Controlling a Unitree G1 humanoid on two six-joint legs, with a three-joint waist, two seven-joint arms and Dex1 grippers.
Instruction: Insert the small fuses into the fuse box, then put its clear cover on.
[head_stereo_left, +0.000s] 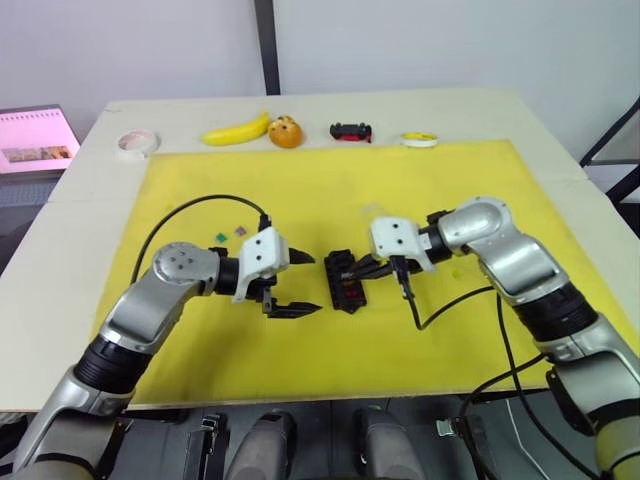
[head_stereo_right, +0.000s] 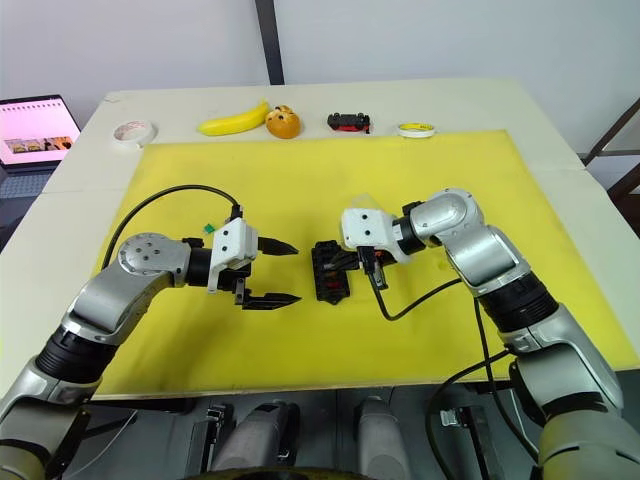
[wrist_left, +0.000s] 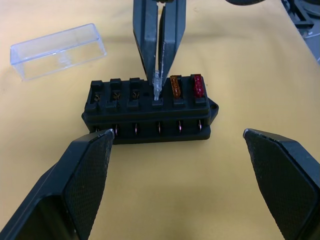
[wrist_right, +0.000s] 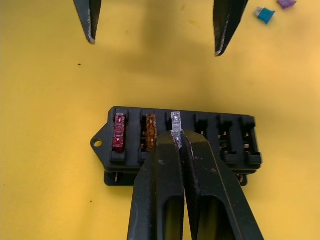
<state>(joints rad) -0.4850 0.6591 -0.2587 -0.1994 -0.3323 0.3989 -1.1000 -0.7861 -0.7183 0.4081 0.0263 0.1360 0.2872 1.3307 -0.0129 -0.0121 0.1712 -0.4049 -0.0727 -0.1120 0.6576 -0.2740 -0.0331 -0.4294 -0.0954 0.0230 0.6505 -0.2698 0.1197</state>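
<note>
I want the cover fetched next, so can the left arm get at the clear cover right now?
Probably not directly. The clear cover lies beyond the fuse box, where the right gripper is pressing in a fuse. The open left gripper would have to go around them.

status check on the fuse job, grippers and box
Right gripper shut on clear fuse, seating it in fuse box. Left gripper open, empty. Red, orange fuses in. Clear cover off, nothing blocking.

- The fuse box was black
- Two seated fuses were red and orange
- A pale, see-through fuse showed between black fingers
- Loose fuses were teal and purple
- The mat was plain yellow
- The clear cover was colourless
- The banana was yellow
</note>
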